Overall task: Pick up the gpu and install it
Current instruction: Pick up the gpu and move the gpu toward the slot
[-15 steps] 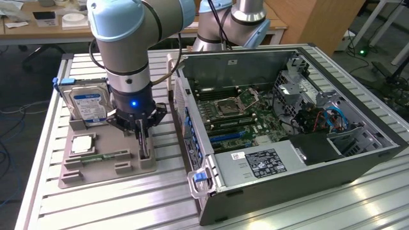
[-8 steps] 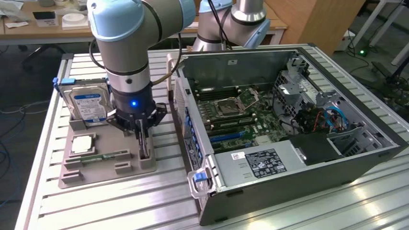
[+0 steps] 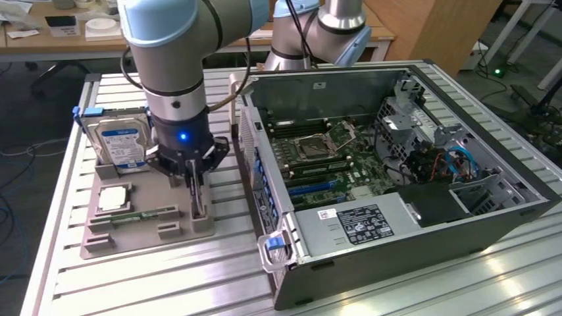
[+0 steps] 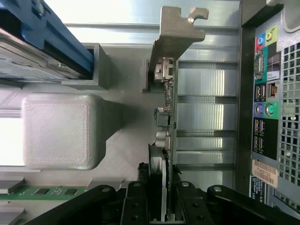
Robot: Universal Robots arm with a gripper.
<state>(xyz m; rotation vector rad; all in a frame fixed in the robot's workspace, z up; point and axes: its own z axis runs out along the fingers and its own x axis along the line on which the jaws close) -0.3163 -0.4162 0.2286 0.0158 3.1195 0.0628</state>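
claw (image 3: 196, 176) (image 4: 165, 208): closed down on the gpu (image 3: 199, 203) (image 4: 168, 117), one finger on each face | gpu: upright on edge in its slot of the grey tray (image 3: 145, 242), silver bracket (image 4: 174, 40) at one end | around: hard drive (image 3: 121, 148) standing in the same tray, open computer case (image 3: 395, 171) just beside, both on the table (image 3: 131, 286)

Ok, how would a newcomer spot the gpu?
Find the open computer case; the grey tray sits to the exterior view's left of it. The gpu stands on edge at the tray's case-side edge, at the gripper: thin, silver-bracketed, unlike the boxy hard drive.
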